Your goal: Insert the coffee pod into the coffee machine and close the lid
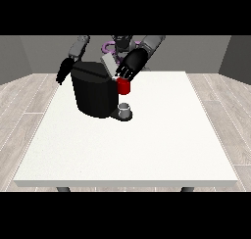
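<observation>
Fingers [123,74] curled above red thing at the machine [124,87], black coffee machine [93,93]

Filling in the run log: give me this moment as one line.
machine: on table | hand at view's right: at machine top by a red thing | hand at view's left: beside machine | grey thing: at machine base

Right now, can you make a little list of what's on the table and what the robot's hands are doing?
table: white table
machine: black coffee machine, lid raised
red thing at the machine
grey thing: on the machine's base
hand at the view's right: over the machine's top
hand at the view's left: hanging beside the machine
</observation>
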Tool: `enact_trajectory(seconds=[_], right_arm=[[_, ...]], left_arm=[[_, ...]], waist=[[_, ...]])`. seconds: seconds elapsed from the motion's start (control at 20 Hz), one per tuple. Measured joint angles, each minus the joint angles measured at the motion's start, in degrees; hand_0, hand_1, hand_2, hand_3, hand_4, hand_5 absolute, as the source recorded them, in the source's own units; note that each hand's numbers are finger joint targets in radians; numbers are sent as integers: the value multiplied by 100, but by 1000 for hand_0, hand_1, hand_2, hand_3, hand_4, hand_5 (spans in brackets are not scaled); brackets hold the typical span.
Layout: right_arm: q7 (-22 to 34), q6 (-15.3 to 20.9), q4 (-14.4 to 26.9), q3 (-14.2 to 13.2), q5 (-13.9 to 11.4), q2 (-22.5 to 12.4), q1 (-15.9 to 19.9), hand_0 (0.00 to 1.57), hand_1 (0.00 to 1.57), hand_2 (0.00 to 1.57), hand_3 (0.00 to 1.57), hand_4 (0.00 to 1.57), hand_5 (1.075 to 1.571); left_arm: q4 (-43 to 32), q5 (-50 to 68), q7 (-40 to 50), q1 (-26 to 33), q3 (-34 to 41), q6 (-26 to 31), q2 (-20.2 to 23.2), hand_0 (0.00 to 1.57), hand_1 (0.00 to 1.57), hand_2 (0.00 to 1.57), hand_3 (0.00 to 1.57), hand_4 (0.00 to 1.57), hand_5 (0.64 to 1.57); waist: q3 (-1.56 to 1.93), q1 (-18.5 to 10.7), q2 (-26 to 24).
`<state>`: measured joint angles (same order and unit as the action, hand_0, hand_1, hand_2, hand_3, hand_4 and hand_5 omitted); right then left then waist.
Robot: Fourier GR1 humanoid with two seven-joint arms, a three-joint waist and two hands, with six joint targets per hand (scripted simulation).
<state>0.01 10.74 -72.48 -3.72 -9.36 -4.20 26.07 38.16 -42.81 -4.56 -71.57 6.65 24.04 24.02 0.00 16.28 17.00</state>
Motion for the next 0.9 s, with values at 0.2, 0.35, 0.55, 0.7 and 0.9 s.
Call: enact_trajectory(seconds=[0.2,0.35,0.55,0.7,0.9], right_arm=[[-3,-38,14,2,14,-18,20,0,0,0,0,104,1571],[37,-123,-39,-26,67,-83,18,0,0,0,0,0,1571],[19,-112,-40,-31,59,-92,82,0,0,0,0,0,1571],[-23,-131,-6,-41,47,-134,103,0,0,0,0,0,1571],[19,-74,-98,8,9,-82,134,0,0,0,0,145,1571]], left_arm=[[-40,-27,-16,-53,32,-91,22,1217,1217,1242,1195,357,1571],[-92,-13,-123,-93,89,-63,158,1189,1189,1207,1172,362,1571],[-86,-111,-138,-166,66,-272,168,1225,1225,1244,1157,0,1571],[-81,-268,-153,-175,-51,-356,196,1212,1212,1225,1100,0,1571],[-76,-451,-378,-113,-186,-520,284,1160,1160,1178,1050,0,1571]], waist=[[0,53,49],[-1,100,49],[1,147,148],[1,139,183],[4,153,258]])
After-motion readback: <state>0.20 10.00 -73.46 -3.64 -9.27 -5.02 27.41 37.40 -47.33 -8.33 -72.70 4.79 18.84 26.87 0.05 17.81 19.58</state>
